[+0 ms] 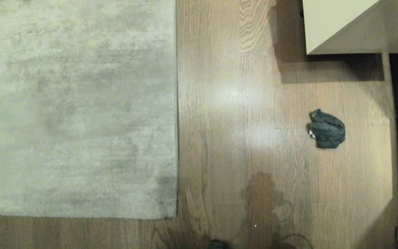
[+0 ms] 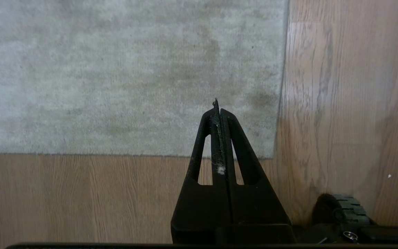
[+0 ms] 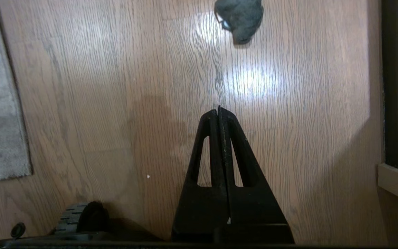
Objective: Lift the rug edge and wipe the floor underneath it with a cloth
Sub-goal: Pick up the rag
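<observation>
Grippers aren't in head view: rug point(image 1: 74, 103) lies flat at left, rug edge point(image 1: 177, 121) straight, corner near the bottom. Cloth point(image 1: 327, 129) sits bunched on floor point(image 1: 240, 138), well right of the rug, near a cabinet point(image 1: 340, 27).

L wrist view: left gripper point(image 2: 217, 107) pressed together, empty, hanging above the rug corner.

R wrist view: right gripper point(image 3: 218, 112) also pressed together, empty, cloth point(image 3: 240, 17) ahead of it.

Judgement: nothing begun yet. Next, prob. right opens and reaches for cloth; left opens to pinch the edge.
</observation>
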